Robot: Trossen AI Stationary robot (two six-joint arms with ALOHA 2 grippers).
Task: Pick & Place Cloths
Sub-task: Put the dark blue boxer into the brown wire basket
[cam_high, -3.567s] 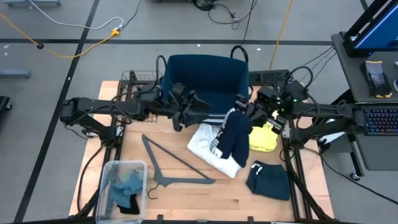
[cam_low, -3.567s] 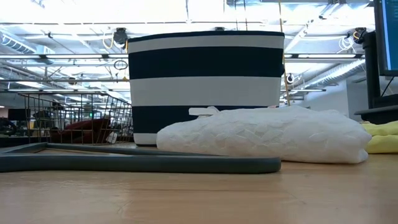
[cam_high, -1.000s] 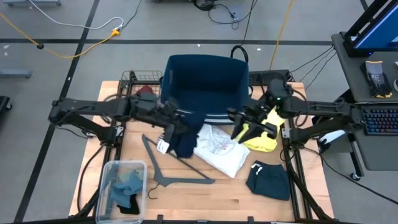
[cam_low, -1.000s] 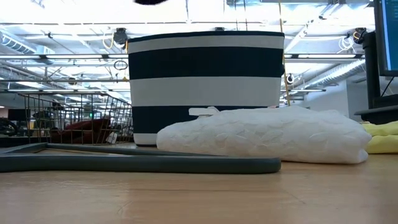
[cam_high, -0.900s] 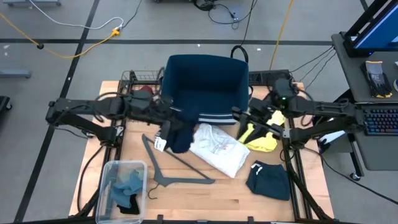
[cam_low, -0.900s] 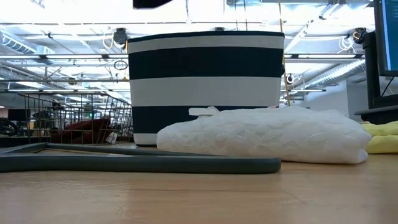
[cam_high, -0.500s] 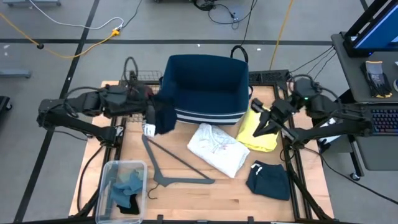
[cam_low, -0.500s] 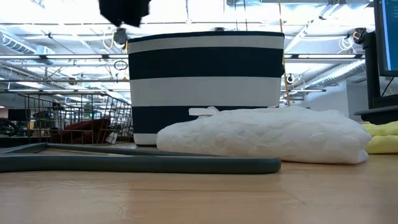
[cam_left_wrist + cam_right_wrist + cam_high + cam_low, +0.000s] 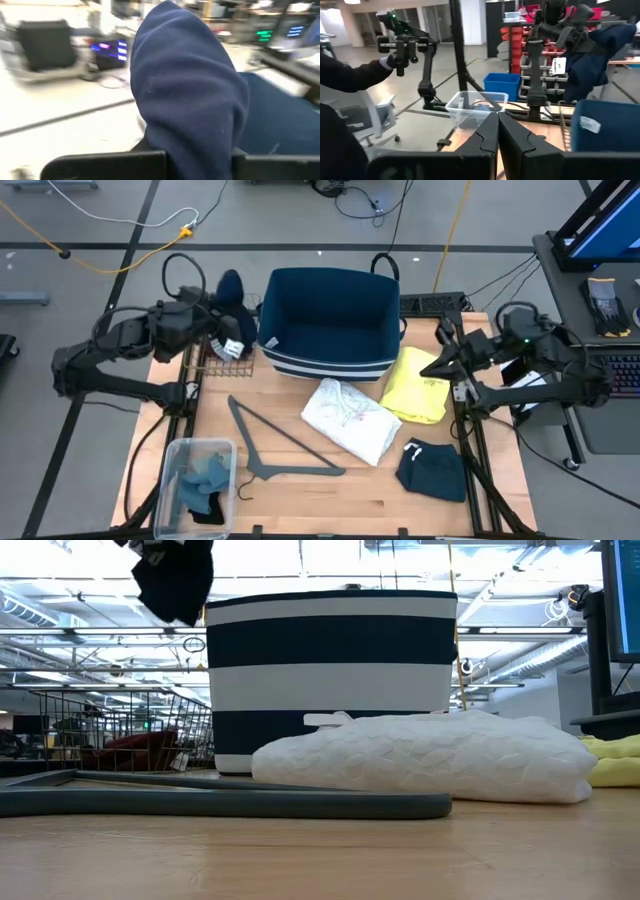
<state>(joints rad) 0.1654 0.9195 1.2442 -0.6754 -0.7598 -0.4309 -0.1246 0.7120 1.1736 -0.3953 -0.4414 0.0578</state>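
Left gripper (image 9: 232, 308) clenches the navy garment (image 9: 232, 292) above the wire basket (image 9: 222, 352); striped bin (image 9: 330, 320) holds nothing visible; right gripper (image 9: 440, 366) jaws closed.

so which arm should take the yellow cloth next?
Right. Its hand is shut and empty right at the yellow cloth, near the table's right edge. The left hand is across the table, busy holding the navy cloth above the wire basket.

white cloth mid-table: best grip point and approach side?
Come straight down from above on the white cloth. It lies as a flat folded bundle on the table, puffed a little in the low view, so pinch a raised fold near its middle. Avoid its edge beside the grey hanger. The shut right hand by the yellow cloth is nearer; the left hand holds a navy cloth.
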